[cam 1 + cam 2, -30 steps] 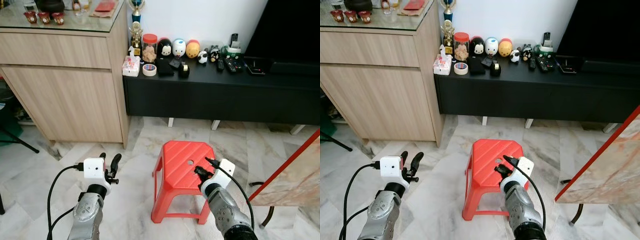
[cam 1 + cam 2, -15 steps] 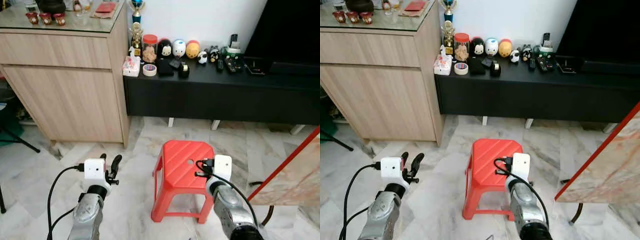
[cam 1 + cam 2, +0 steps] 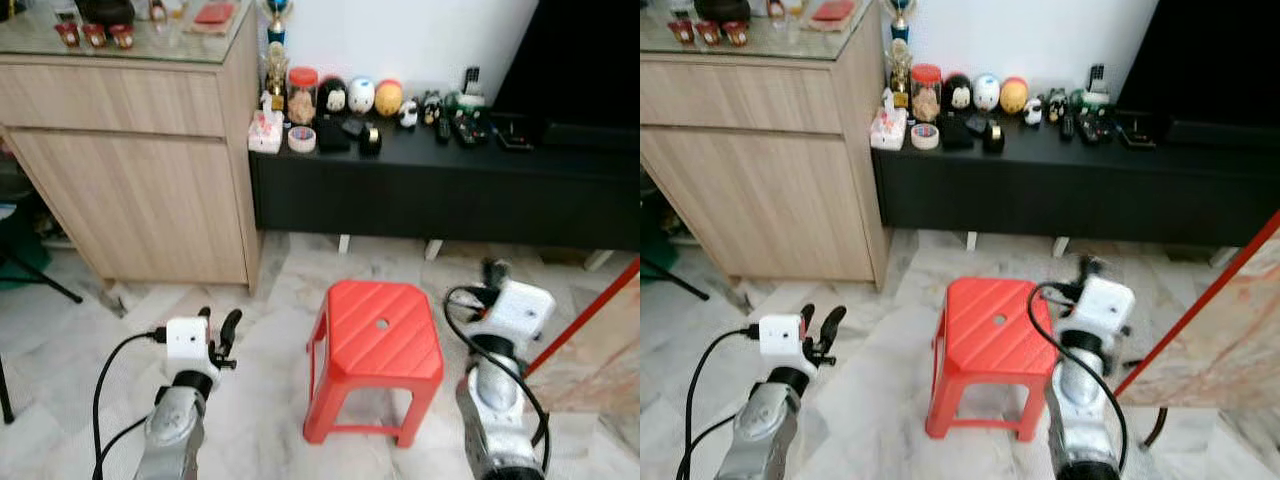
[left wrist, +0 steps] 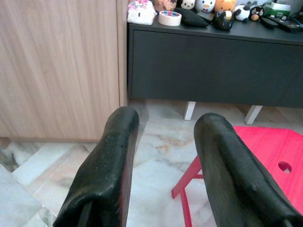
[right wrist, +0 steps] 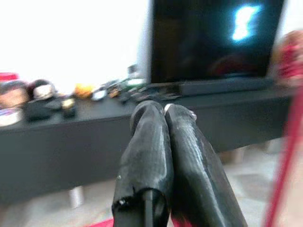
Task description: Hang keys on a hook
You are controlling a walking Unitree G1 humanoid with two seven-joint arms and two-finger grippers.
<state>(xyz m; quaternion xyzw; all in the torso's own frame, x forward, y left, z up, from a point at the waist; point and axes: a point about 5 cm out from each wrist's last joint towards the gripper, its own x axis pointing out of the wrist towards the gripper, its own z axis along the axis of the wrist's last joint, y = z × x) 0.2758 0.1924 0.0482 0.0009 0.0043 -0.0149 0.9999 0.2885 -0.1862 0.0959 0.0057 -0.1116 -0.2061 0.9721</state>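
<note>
My right gripper (image 5: 165,111) has its jaws pressed together, a small glint of silver metal between the tips; I cannot tell what it is. It is raised beside the red plastic stool (image 3: 380,345), pointing toward the black TV console (image 3: 450,185). My left gripper (image 4: 165,132) has its jaws apart, holding nothing, high over the marble floor (image 3: 270,300) left of the stool. A roll of tape (image 3: 301,139) and round figurines (image 3: 361,95) stand on the console, which adjoins a wooden cabinet (image 3: 130,170).
</note>
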